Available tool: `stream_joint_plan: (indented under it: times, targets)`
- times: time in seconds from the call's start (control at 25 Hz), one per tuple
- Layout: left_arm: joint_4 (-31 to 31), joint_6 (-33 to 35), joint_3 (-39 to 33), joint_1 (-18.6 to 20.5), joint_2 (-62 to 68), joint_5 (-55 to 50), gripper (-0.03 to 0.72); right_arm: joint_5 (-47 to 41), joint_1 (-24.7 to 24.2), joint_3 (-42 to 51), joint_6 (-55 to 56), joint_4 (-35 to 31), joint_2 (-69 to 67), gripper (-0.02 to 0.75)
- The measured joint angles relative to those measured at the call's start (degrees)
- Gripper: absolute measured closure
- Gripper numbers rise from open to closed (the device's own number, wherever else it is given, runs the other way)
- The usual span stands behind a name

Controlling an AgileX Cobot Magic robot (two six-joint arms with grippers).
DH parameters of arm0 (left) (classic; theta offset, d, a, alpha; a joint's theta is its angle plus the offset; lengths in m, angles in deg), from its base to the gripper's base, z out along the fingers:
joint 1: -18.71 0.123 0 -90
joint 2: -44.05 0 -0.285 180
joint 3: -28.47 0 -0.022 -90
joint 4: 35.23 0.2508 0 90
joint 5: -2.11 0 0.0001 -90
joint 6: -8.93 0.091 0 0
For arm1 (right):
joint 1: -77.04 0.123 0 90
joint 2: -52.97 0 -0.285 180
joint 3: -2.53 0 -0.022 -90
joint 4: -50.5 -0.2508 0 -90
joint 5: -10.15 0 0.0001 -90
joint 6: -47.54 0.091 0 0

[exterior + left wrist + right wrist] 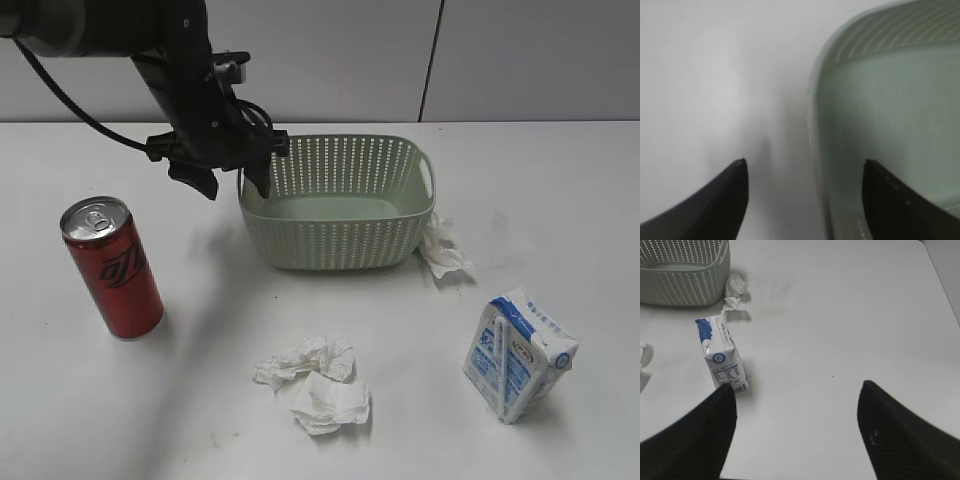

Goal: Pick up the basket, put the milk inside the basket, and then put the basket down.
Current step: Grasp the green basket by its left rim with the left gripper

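Observation:
The pale green slotted basket (340, 205) stands on the white table at the back middle. My left gripper (238, 186) is open and straddles its left rim, one finger outside and one inside. In the left wrist view the rim (816, 150) runs between the open fingers (805, 162). The white and blue milk carton (517, 354) stands upright at the front right. It also shows in the right wrist view (722, 360), left of my open, empty right gripper (797, 385). The right arm is not in the exterior view.
A red soda can (112, 267) stands at the left. Two crumpled tissues (315, 380) lie at the front middle. Another tissue (440, 250) lies against the basket's right corner; it also shows in the right wrist view (735, 292).

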Motion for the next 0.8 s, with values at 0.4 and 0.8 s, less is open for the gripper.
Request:
stream_joint_plan:
  times: [0.4, 0.8]
  targets:
    - [-2.67, -0.05, 0.0, 0.0, 2.73, 1.2, 0.348, 0.0, 0.0, 0.0, 0.02, 0.0, 0.0, 0.166]
    - [-3.8, -0.19, 0.0, 0.0, 1.09, 1.46, 0.679, 0.0, 0.0, 0.0, -0.04, 0.0, 0.0, 0.166]
